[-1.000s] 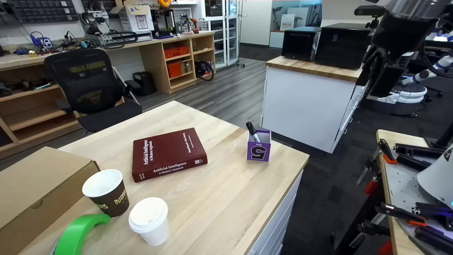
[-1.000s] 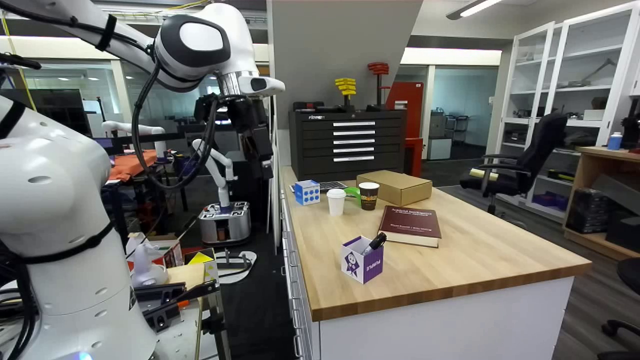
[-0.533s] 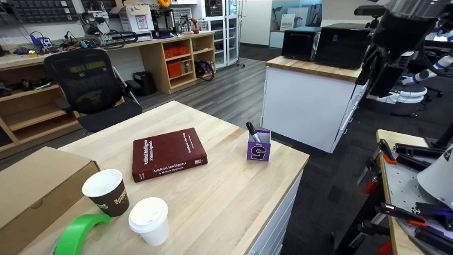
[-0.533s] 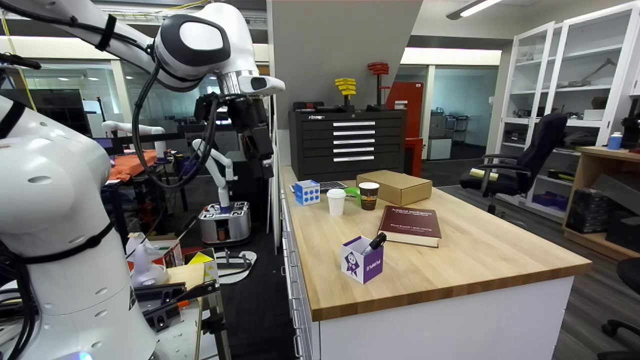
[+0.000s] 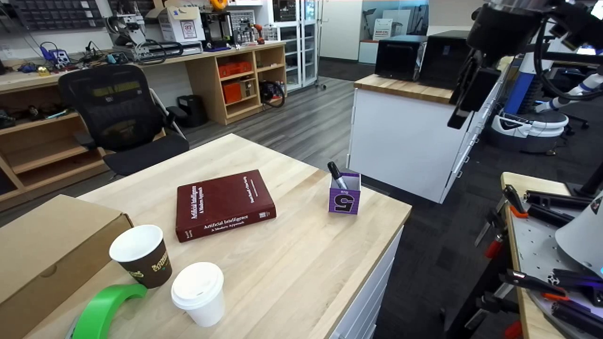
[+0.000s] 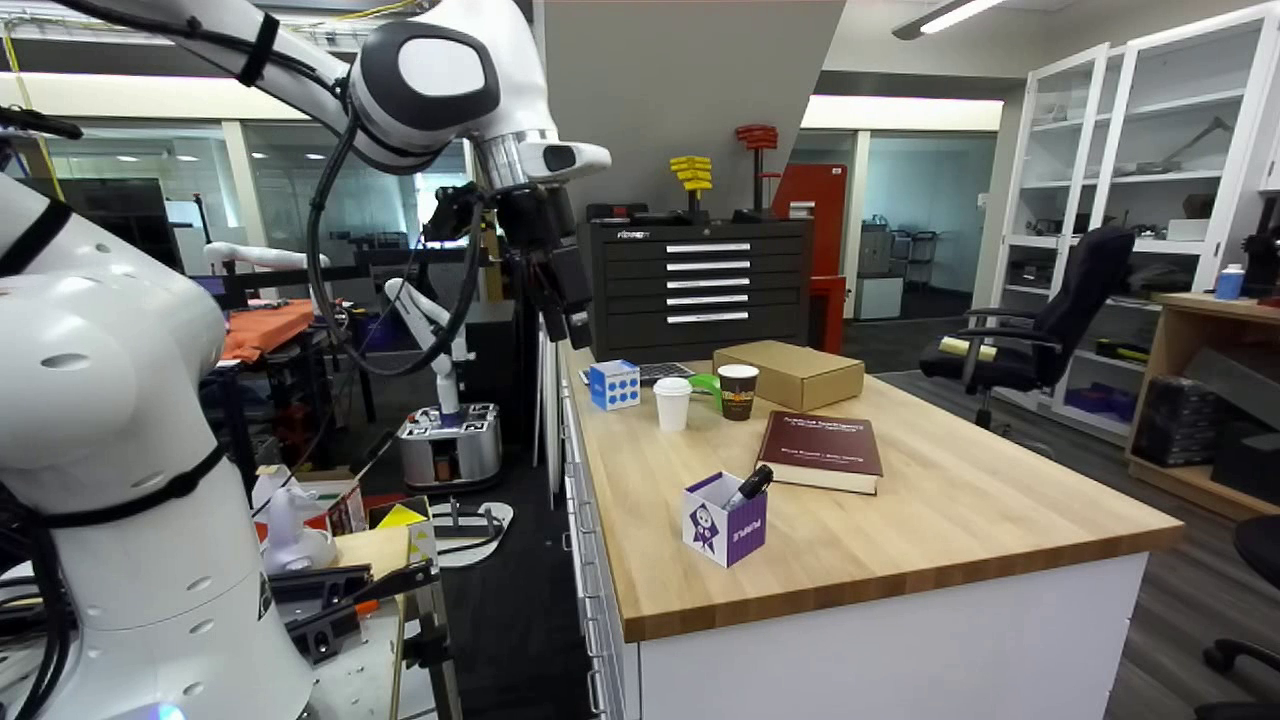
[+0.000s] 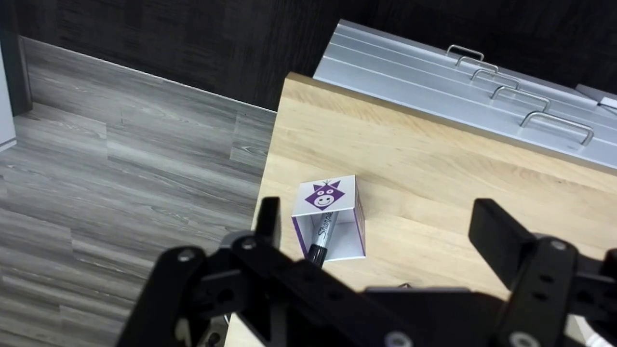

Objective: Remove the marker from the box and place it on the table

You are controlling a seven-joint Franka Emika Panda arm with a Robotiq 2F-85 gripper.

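Observation:
A silver marker with a black cap leans tilted in a small open purple-and-white box, cap end sticking out over the rim. The marker shows in both exterior views point(image 5: 336, 174) point(image 6: 752, 485) and in the wrist view point(image 7: 324, 230). The box point(image 5: 344, 202) point(image 6: 704, 530) point(image 7: 328, 195) stands on the wooden table point(image 5: 287, 254) near a corner. My gripper point(image 7: 378, 226) is open with nothing between its fingers. It hangs high and apart from the box, as both exterior views show point(image 5: 464, 110) point(image 6: 568, 325). In the wrist view a finger linkage hides the cap's end.
A maroon book point(image 5: 221, 205) point(image 6: 820, 448) lies beyond the box. A lidded white cup point(image 5: 200, 294), a dark paper cup point(image 5: 150, 266), a green object point(image 5: 103, 310) and a cardboard box point(image 5: 61, 245) stand farther along. A blue-white box point(image 6: 614, 386) stands near the edge.
My arm and gripper have moved, leftward in an exterior view and rightward in an exterior view, closer to being over the table. The box and marker have not moved.

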